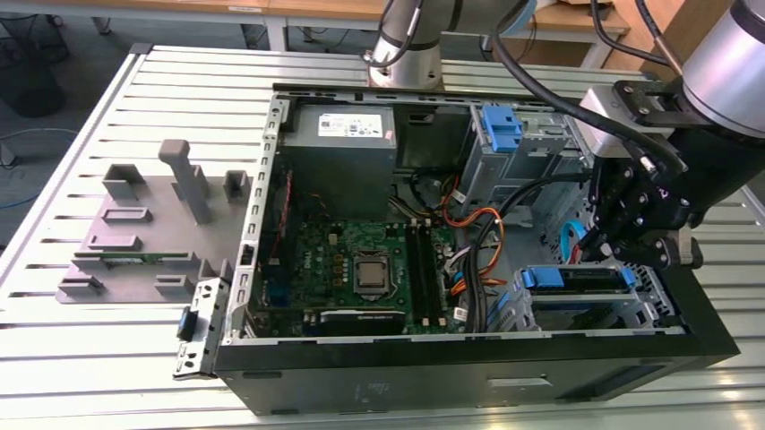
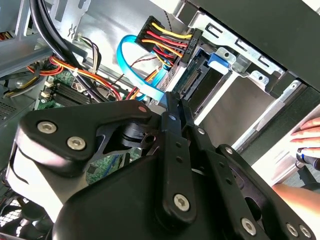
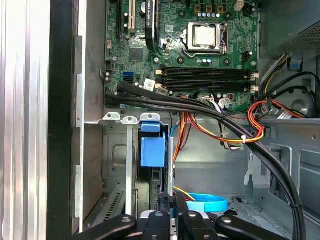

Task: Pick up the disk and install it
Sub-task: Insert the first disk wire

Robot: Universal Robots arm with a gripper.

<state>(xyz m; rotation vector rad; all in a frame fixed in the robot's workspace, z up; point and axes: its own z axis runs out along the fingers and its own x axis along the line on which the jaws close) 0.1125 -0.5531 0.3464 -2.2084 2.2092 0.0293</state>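
Your tool (image 1: 633, 235) hangs with its fingers pinched together on nothing I can see, directly above the disk (image 1: 578, 279) seated in its bay at the case's 4 o'clock corner.

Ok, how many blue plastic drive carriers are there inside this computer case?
2. One carrier stands at the case's far side, towards the exterior view's right of the power supply; the other is just under the gripper. More may be hidden behind the arm.
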